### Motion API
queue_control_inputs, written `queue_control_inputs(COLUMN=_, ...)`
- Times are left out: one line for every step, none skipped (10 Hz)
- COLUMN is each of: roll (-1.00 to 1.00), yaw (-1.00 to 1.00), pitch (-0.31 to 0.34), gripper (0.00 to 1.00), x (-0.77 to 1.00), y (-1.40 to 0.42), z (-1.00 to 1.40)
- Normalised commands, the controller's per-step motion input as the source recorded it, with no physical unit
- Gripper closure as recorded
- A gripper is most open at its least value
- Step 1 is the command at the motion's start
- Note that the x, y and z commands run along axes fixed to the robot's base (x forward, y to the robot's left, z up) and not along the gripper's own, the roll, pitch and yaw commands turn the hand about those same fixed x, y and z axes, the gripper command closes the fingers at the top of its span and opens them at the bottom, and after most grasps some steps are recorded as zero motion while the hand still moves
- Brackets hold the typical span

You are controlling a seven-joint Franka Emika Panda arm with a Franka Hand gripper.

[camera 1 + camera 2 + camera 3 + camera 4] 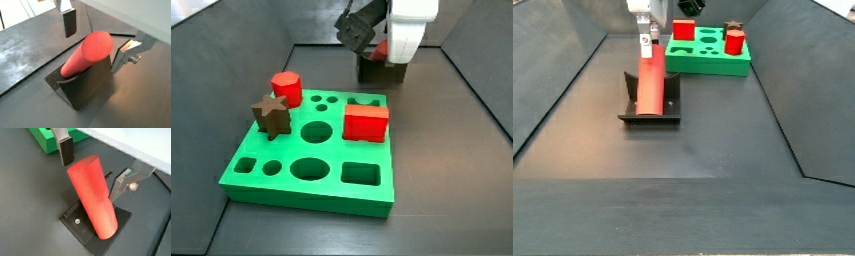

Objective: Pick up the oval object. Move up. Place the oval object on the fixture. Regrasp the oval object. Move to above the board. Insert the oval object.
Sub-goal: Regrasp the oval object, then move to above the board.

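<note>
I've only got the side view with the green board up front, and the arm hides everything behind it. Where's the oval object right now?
Observer: The oval object leans tilted in the fixture, with its lower end down at the base.
Operator: Are the jaws closed on it?
Observer: No. In both wrist views the gripper is open, its jaws straddling the rod's upper end.
Operator: Touching it?
Observer: One of the fingers shows a clear gap. I cannot tell on the opposite side.

The hand straddles the oval object propped on the fixture; floor around lies bare.
</note>
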Motion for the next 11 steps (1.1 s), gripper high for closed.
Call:
queue_control_inputs(roll=-0.05, yaw=0.06, pitch=0.209, gripper=0.00, x=0.08, y=-0.01, z=0.00)
queue_control_inputs(roll=0.00, yaw=0.00, pitch=0.000, gripper=1.00, x=0.00, y=0.50, z=0.17)
queue_control_inputs(roll=-0.03, yaw=-0.19, pitch=0.408, gripper=1.00, x=-0.24, y=0.11, z=1.00)
queue_control_inputs(roll=-0.04, yaw=-0.17, pitch=0.411, gripper=1.00, x=-0.24, y=0.11, z=1.00)
queue_control_inputs(roll=-0.07, yaw=-0.09, pitch=0.357, gripper=1.00, x=-0.23, y=0.09, z=1.00)
queue_control_inputs(roll=-0.08, yaw=0.01, pitch=0.292, gripper=1.00, x=-0.20, y=0.09, z=1.00)
queue_control_inputs(roll=-0.08, yaw=0.05, pitch=0.244, gripper=1.00, x=-0.19, y=0.08, z=1.00)
queue_control_inputs(roll=-0.08, yaw=0.07, pitch=0.188, gripper=1.00, x=-0.17, y=0.07, z=1.00)
queue_control_inputs(roll=-0.07, yaw=0.08, pitch=0.144, gripper=1.00, x=-0.16, y=0.07, z=1.00)
queue_control_inputs(roll=-0.07, yaw=0.08, pitch=0.110, gripper=1.00, x=-0.15, y=0.06, z=1.00)
queue_control_inputs(roll=-0.07, yaw=0.06, pitch=0.076, gripper=1.00, x=-0.13, y=0.05, z=1.00)
